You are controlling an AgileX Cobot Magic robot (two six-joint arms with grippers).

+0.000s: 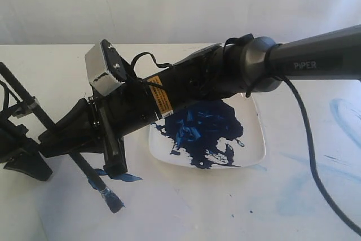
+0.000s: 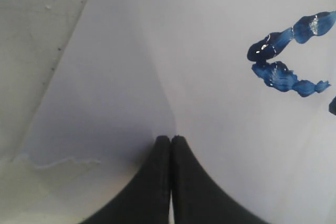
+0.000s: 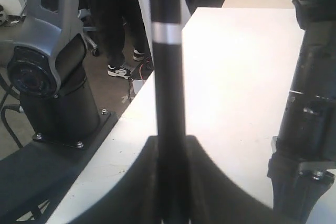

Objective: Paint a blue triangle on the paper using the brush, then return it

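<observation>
Brush [image 1: 90, 174] slants in from the far left, blue tip down at the paper [image 1: 186, 207], left of the plate [image 1: 256, 139]; my right pincer [image 1: 56, 142] pinches its black handle. Left wrist: my left pincer [image 2: 170, 141] is pressed together, empty, over paper, with two wavy sides of the blue triangle [image 2: 283, 77] nearby. Right wrist: handle clamped between my fingers.

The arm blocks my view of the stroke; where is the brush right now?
Exterior view, lower left: the brush is clamped in the right gripper, slanting down with its blue tip at the paper, left of the plate beside blue strokes.
</observation>
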